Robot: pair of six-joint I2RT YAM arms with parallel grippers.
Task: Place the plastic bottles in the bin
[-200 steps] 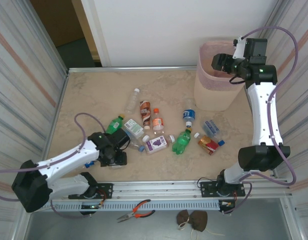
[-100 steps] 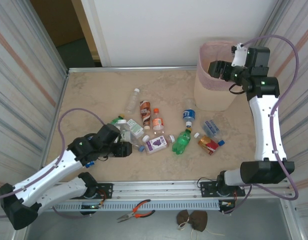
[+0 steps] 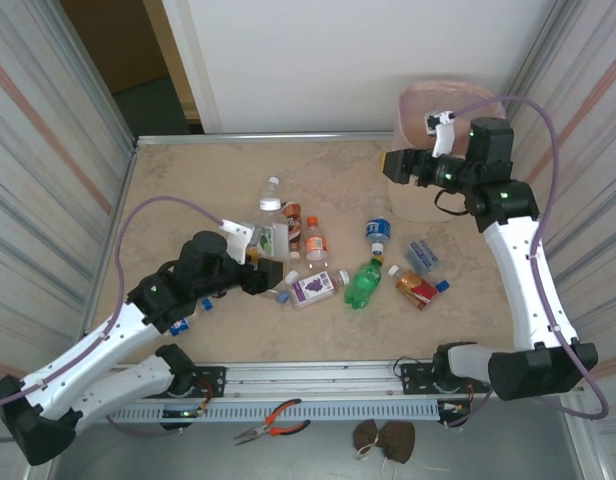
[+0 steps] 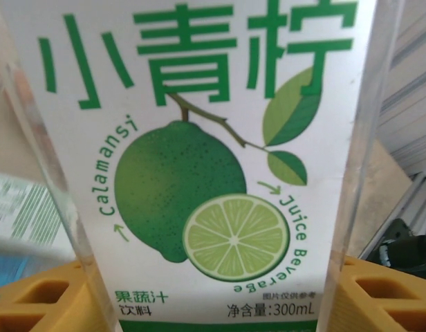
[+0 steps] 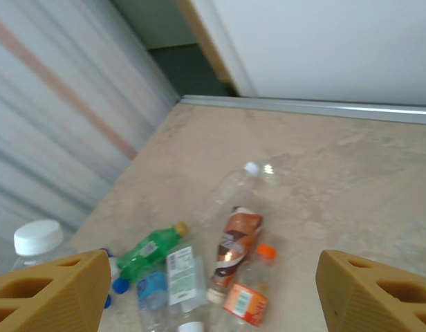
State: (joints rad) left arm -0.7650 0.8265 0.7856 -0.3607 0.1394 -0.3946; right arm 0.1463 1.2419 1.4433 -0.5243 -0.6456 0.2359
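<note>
Left claw (image 4: 209, 294) pinches the calamansi juice bottle (image 4: 199, 173), likely for carrying to the far-right bin (image 3: 413, 200); right claw (image 5: 209, 277) gapes empty.

Lime-juice bottle (image 4: 199, 173) cropped top and bottom; bin (image 3: 420, 203) half behind right arm (image 3: 513, 250).

The top external camera sits high behind the 2 arm bases, looking down and forward over the whole table (image 3: 188, 180) toward the far wall (image 3: 368, 60). The left wrist camera looks along the left fingertips (image 4: 40, 301), very near the lime-label bottle (image 4: 199, 173) between them. The right wrist camera, raised at the table's far right, faces leftward and down past the right fingertips (image 5: 50, 290). With the top view it shares the brown-label bottle (image 5: 235, 249), the orange-capped bottle (image 5: 246, 294) and the striped left wall (image 5: 75, 124).
</note>
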